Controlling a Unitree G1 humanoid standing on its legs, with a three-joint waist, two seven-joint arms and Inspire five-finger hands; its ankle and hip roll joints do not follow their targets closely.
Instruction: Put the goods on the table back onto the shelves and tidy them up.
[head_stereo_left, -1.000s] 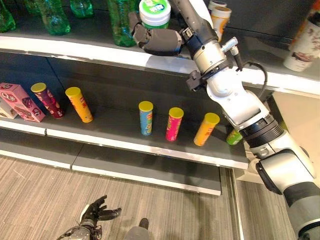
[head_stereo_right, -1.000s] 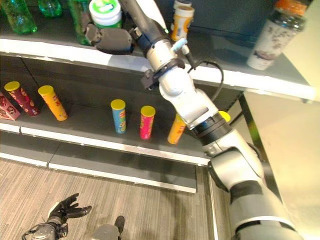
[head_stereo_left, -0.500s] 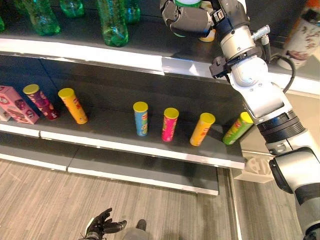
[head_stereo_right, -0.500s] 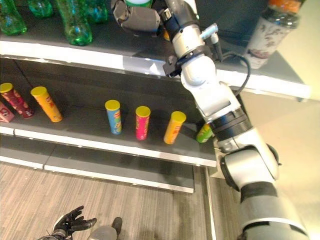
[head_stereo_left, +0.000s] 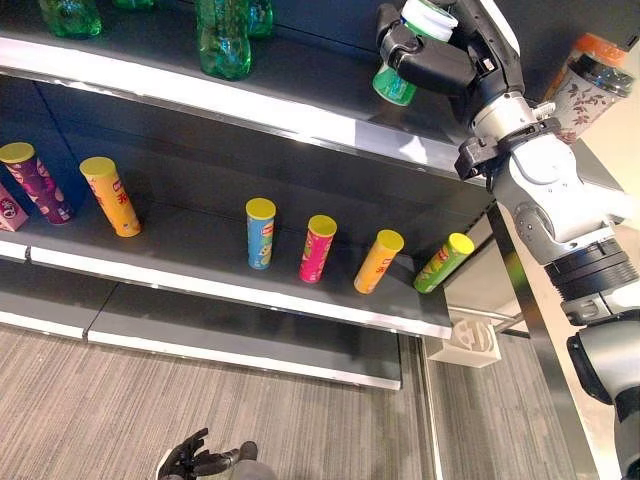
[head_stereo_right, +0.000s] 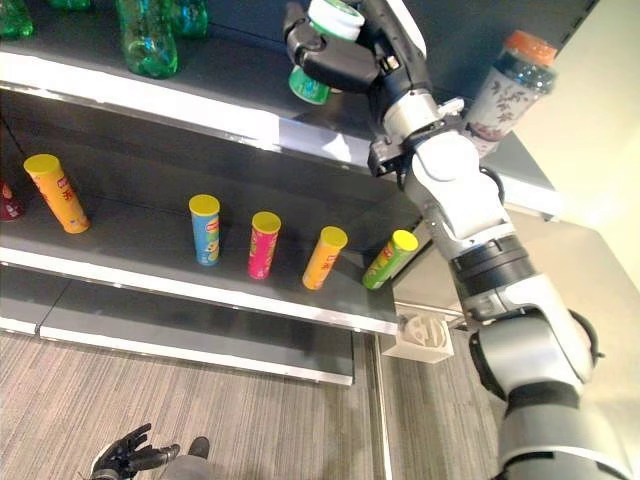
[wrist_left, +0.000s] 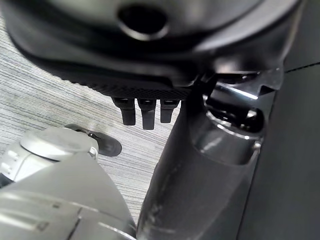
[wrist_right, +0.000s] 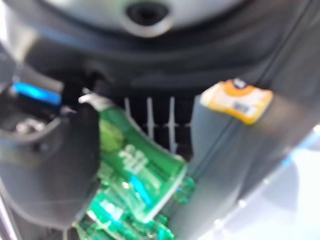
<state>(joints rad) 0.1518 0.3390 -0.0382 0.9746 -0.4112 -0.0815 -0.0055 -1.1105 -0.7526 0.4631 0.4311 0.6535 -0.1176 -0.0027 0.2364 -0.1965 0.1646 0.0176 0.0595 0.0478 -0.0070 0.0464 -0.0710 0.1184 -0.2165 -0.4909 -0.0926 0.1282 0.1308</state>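
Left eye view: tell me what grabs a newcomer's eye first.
The right hand, raised over the upper shelf, grips a tilted green container with a white lid. Below, a row of leaning, yellow-capped tubes stands along the middle shelf. The left hand hangs low over the floor.

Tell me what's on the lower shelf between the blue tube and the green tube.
Two tubes stand between the blue tube and the leaning green tube: a pink tube, then an orange tube. The left eye view shows this.
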